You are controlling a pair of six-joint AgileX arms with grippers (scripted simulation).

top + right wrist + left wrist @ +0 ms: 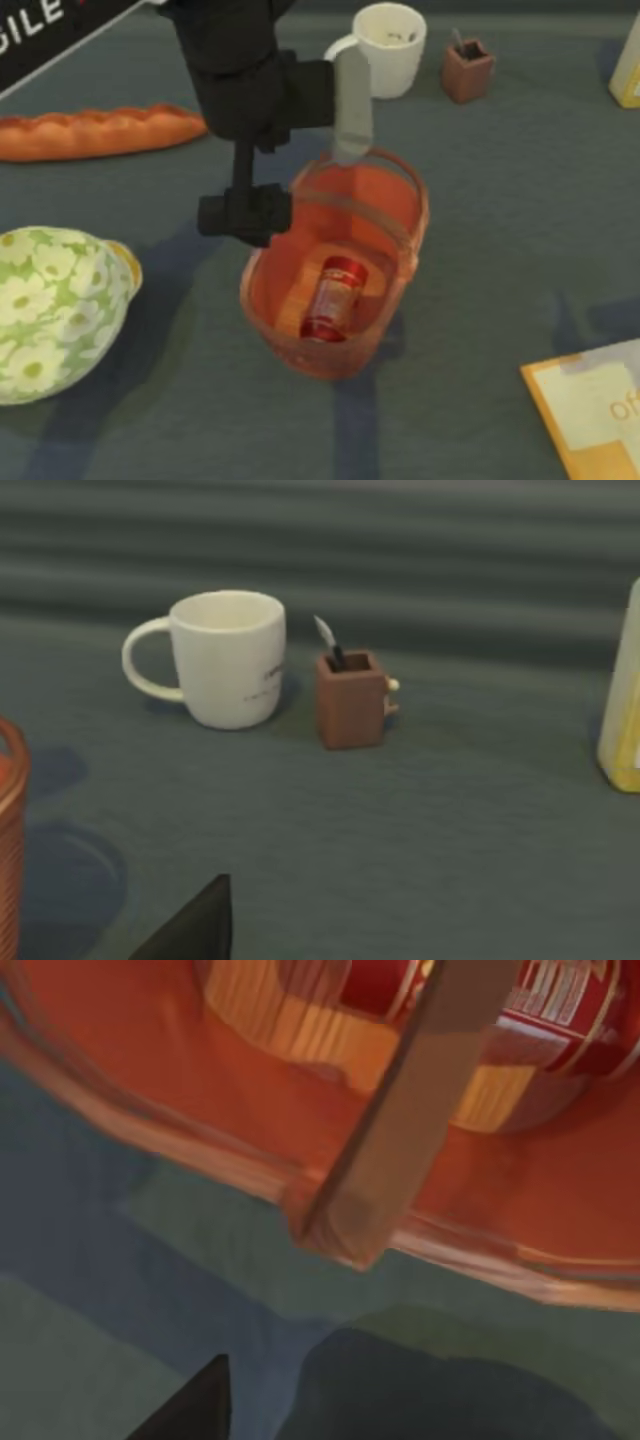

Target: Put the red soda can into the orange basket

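Observation:
The red soda can (335,297) lies on its side on the slatted floor of the orange basket (400,215) at the table's middle. My left gripper (245,215) hangs open just over the basket's left rim, apart from the can and holding nothing. In the left wrist view, the can (560,1020) shows inside the basket wall (200,1090) behind a thin arched handle (400,1130), with one dark fingertip (205,1405) at the edge. My right arm is out of the top view. Its wrist view shows one fingertip (205,920) over bare table, with the gripper open.
A baguette (100,130) lies at the back left and a green floral vessel (55,310) at the left. A white mug (388,45), a brown holder (467,70) and a yellow bottle (628,65) stand at the back. An orange book (595,405) lies front right.

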